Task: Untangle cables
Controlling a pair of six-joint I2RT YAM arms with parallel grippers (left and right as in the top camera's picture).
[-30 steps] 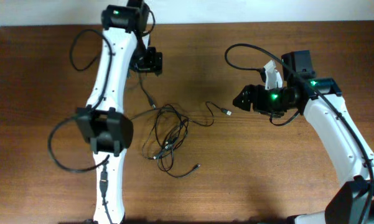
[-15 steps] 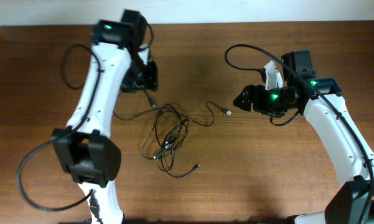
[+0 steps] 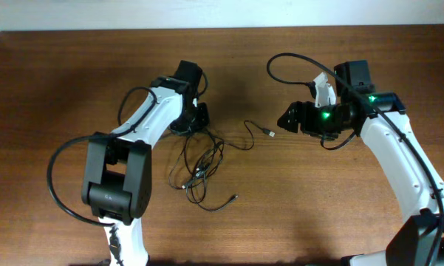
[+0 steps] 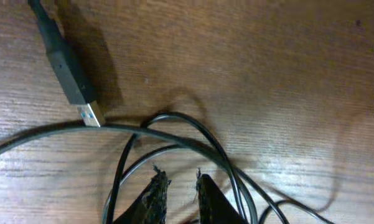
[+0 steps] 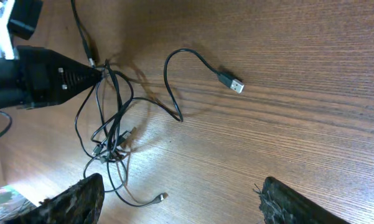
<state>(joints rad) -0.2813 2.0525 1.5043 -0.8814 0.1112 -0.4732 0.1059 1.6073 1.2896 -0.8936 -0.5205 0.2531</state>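
The cables (image 3: 199, 159) lie as a loose knotted bundle of thin black cords mid-table. One strand runs right to a USB plug (image 3: 269, 133) (image 5: 233, 82). My left gripper (image 3: 201, 124) (image 4: 177, 186) is down at the bundle's top edge. Its fingers (image 4: 155, 196) stand a narrow slit apart, and bare wood shows between the tips. Cable loops (image 4: 174, 118) pass either side of them, and anything caught deeper in is hidden. Another black plug (image 4: 74, 74) lies just ahead. My right gripper (image 3: 287, 118) (image 5: 187, 202) hovers wide open to the right of the cables (image 5: 112, 124), holding nothing.
A thin strand ends in a small silvery plug (image 3: 233, 198) (image 5: 162, 197) below the bundle. The left arm (image 3: 144, 125) arches over the table's left half. The right arm (image 3: 399, 155) runs down the right side. The tabletop is brown wood.
My left arm has swung right and down onto the top of the bundle. Its jaws have narrowed from wide open to a slit. The right arm has not moved.
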